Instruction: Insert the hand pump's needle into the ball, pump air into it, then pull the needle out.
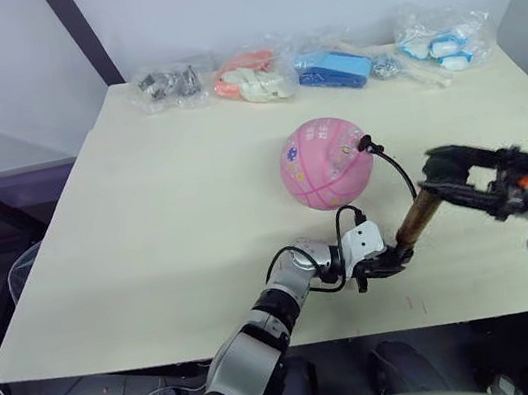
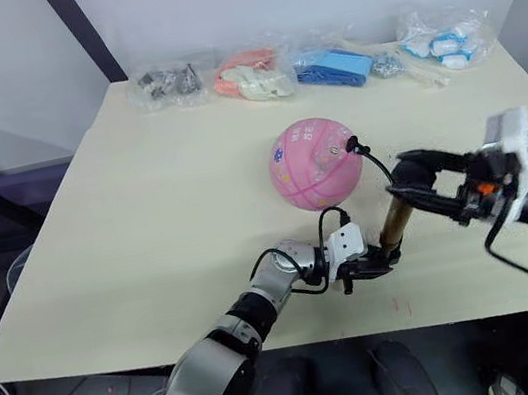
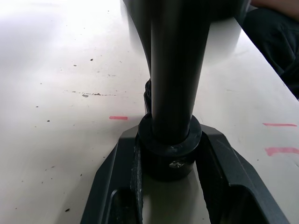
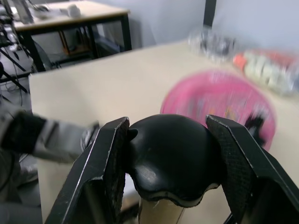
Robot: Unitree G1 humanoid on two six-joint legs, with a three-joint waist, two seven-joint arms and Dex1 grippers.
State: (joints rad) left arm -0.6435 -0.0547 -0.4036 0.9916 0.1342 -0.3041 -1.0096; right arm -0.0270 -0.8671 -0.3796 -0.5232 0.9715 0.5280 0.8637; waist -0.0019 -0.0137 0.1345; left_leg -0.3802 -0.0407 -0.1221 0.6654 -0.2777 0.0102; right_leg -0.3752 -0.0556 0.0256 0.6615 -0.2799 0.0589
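On table [image 1: 149, 237], bagged items [image 1: 254, 77], ball [image 1: 326, 162]

The ball [image 1: 326, 162] sits on the table [image 1: 149, 237], a little right of the middle. Behind it, along the far edge of the table, four bags [image 1: 169, 84] lie in a row from left to right. In front of the ball and slightly to its right, the pump [image 1: 416, 218] stands tilted, with its lower end near the front edge of the table. The left hand [image 1: 385, 264] is at this lower end and closes on it, and the right hand [image 1: 443, 178] closes on the upper end. The hose [image 1: 396, 167] goes from the pump up to the right side of the ball, where the needle [image 1: 366, 144] meets the ball.
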